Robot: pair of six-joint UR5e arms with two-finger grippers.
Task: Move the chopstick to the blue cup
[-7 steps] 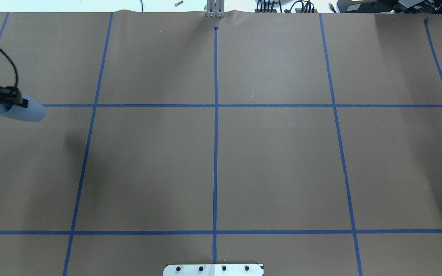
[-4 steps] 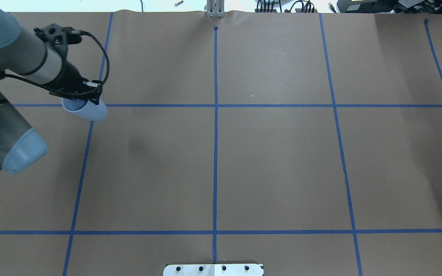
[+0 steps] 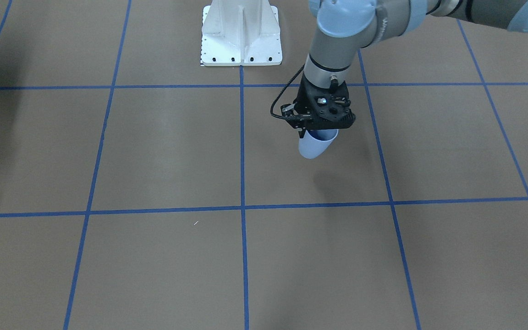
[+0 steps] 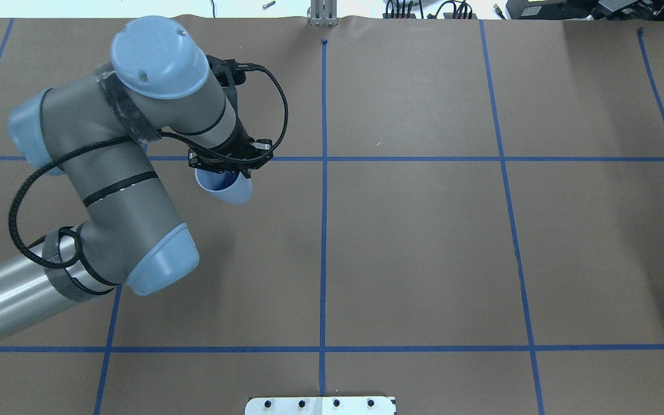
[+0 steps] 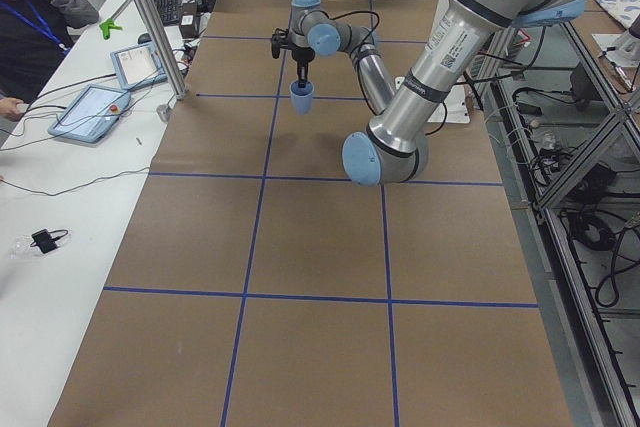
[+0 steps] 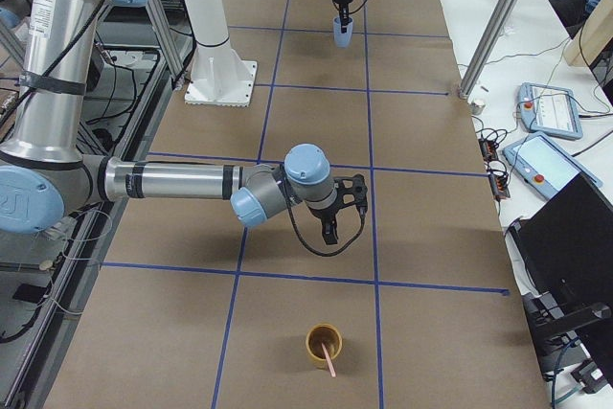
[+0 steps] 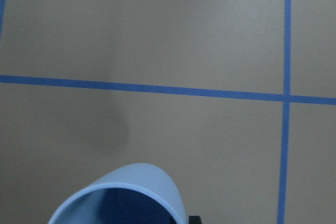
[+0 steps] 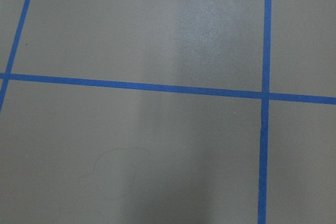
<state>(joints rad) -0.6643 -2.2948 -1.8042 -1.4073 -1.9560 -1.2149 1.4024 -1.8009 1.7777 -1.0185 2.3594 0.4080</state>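
My left gripper [image 3: 321, 130] is shut on the rim of the pale blue cup [image 3: 313, 146] and holds it tilted above the table, left of the centre line. The cup also shows in the overhead view [image 4: 226, 189], the left wrist view [image 7: 134, 190], the exterior left view [image 5: 301, 97] and the exterior right view [image 6: 342, 32]. A pale pink chopstick [image 6: 329, 360] stands in a yellow-brown cup [image 6: 314, 340] at the table's right end. My right gripper [image 6: 331, 233] hangs over the table short of that cup; I cannot tell whether it is open or shut.
Brown paper with blue tape grid lines [image 4: 324, 230] covers the table. The white robot base [image 3: 241, 36] stands at the robot's edge. An operator [image 5: 30, 22] and tablets [image 5: 95, 112] are at the side bench. Metal posts [image 6: 503, 16] stand along the far edge.
My left arm has swung in from the overhead view's left edge towards the centre, carrying the blue cup to the right along the tape line.
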